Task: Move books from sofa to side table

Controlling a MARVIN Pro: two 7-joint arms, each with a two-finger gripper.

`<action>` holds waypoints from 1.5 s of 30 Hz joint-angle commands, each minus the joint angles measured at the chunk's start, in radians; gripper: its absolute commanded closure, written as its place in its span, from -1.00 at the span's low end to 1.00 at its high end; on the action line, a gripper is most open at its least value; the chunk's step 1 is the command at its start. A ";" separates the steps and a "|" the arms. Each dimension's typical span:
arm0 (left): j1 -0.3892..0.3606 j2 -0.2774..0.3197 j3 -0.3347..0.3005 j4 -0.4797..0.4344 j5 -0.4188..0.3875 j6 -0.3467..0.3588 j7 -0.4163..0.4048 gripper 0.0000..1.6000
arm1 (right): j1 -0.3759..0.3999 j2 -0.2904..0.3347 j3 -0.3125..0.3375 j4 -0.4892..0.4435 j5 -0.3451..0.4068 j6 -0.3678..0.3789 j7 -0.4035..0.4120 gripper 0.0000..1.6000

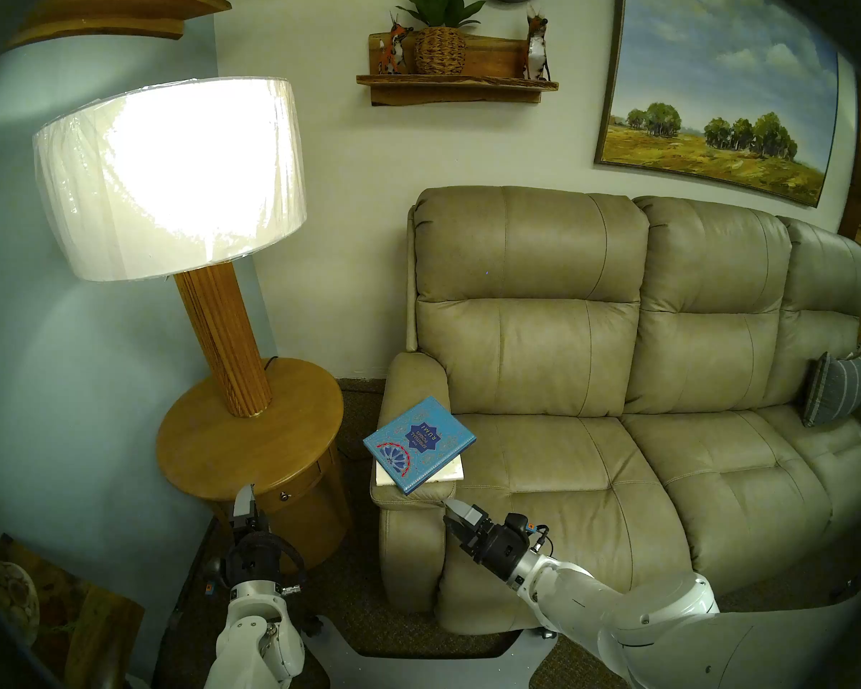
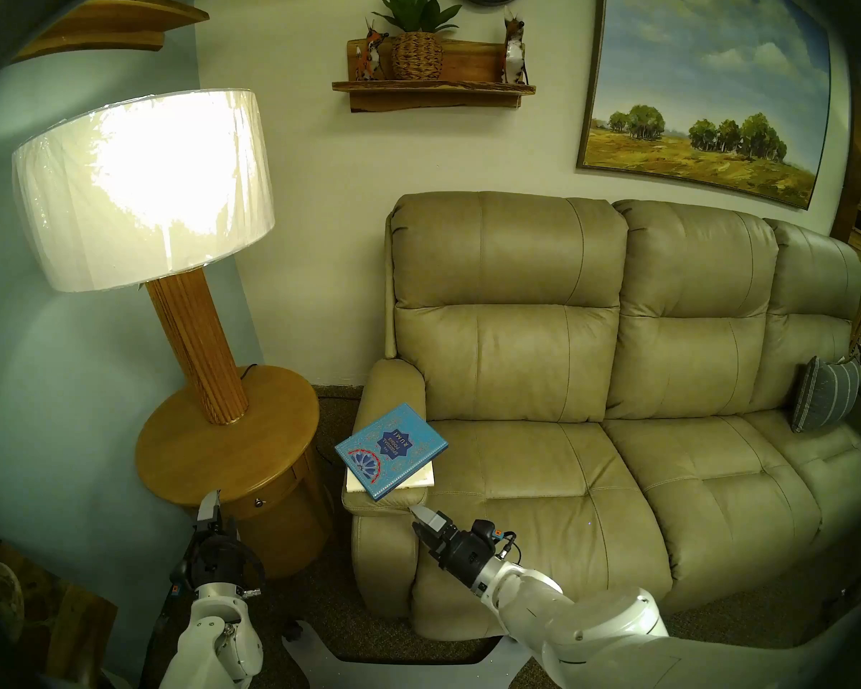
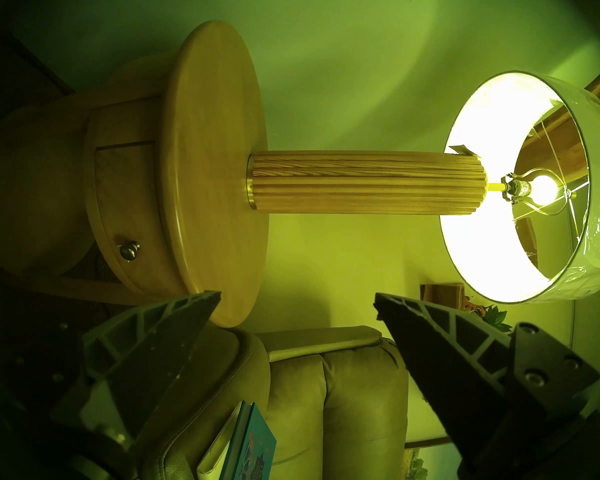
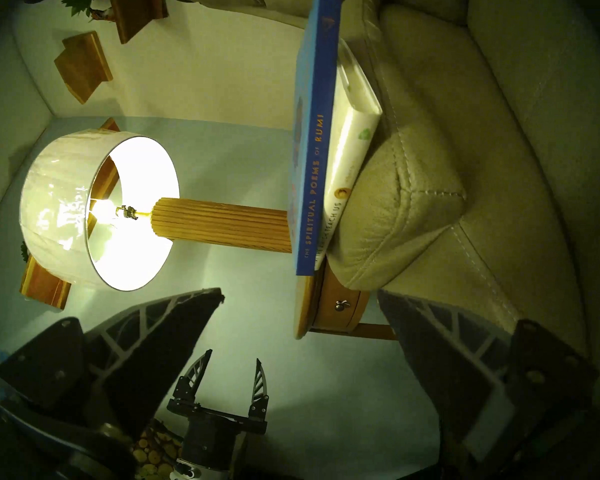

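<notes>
The turquoise "RUMI" book (image 1: 418,444) lies on the white book (image 1: 451,470), stacked on the front of the left armrest of the tan sofa (image 1: 592,375). Both overhang the armrest edges. My right gripper (image 1: 451,506) is open and empty, just in front of and below the stack. The right wrist view shows both spines, turquoise (image 4: 314,157) and white (image 4: 350,150). My left gripper (image 1: 244,499) is open and empty in front of the drawer of the round wooden side table (image 1: 249,434). The left wrist view shows the table (image 3: 215,157) close ahead.
A tall wooden lamp (image 1: 229,335) with a lit white shade stands on the back half of the side table. A striped grey pillow (image 1: 833,397) leans at the sofa's far right. A wall shelf (image 1: 456,84) holds a plant and figurines. Carpet lies between table and sofa.
</notes>
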 commanded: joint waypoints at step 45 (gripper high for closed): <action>-0.001 -0.002 0.002 -0.012 0.002 0.002 -0.007 -1.00 | 0.151 -0.128 0.080 -0.001 0.046 0.072 -0.237 -0.19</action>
